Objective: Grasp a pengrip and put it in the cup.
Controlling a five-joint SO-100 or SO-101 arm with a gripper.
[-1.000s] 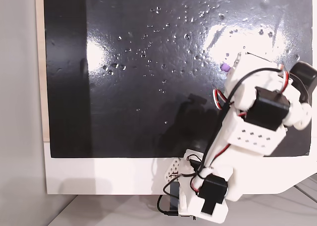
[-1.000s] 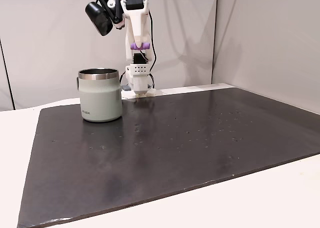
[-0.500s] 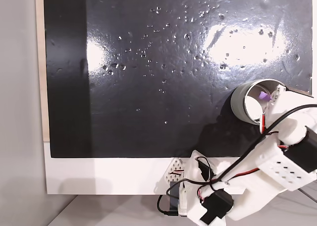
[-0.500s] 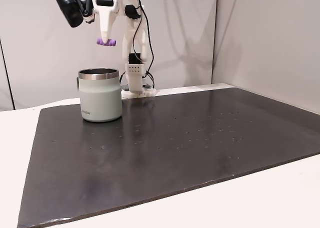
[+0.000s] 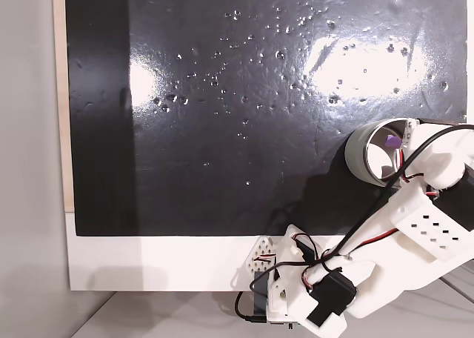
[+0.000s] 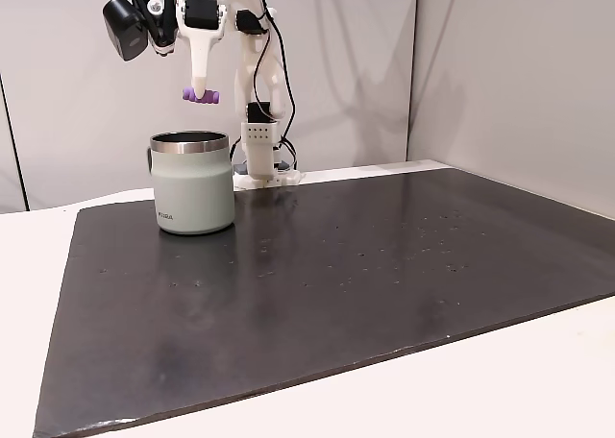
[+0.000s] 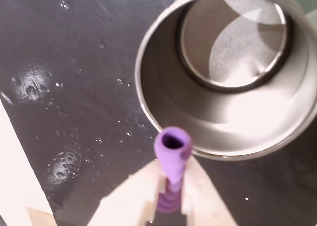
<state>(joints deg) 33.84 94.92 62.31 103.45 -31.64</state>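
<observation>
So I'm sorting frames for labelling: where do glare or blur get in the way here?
In a fixed view from above, bright lamp glare washes out patches of the black mat; in the wrist view, the small light-purple pengrip tube and the pale gripper holding it are soft, and the shiny steel inside of the grey-green cup blows out; the side fixed view is evenly lit and sharp.

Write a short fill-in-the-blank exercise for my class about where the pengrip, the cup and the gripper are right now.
1. The gripper is shut on the ____.
2. The pengrip hangs ____ the cup.
3. The cup stands on a ____ mat.
4. The inside of the cup holds ____.

Missing words: pengrip; above; black; nothing
</observation>
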